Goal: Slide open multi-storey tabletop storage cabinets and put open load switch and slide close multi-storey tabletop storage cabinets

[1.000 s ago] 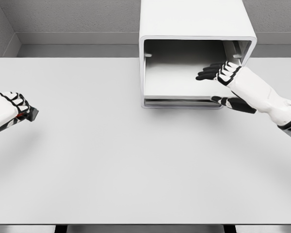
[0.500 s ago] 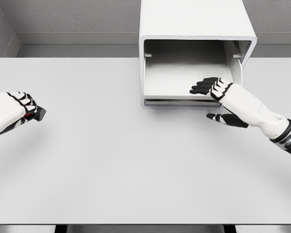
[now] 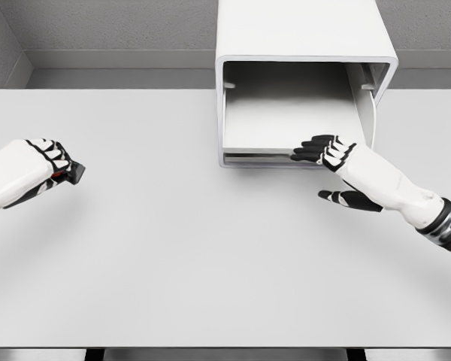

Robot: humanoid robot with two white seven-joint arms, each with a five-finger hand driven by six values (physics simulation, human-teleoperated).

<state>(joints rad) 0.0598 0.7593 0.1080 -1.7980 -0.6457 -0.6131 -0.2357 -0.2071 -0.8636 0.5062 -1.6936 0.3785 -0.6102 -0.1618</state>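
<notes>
The white storage cabinet stands at the back of the table, its front open on a hollow interior with a flat shelf inside. My right hand hovers at the cabinet's front lip, fingers spread over the shelf edge and thumb below, holding nothing. At the left edge my left hand is curled around a small dark object with a red part, the load switch, which pokes out past the knuckles.
The white table spreads wide between the two hands. A grey wall runs behind the cabinet, and the table's front edge shows along the bottom.
My right hand has drawn back out of the cabinet toward the front lip and lower. My left hand has moved right and slightly up with the switch in it.
</notes>
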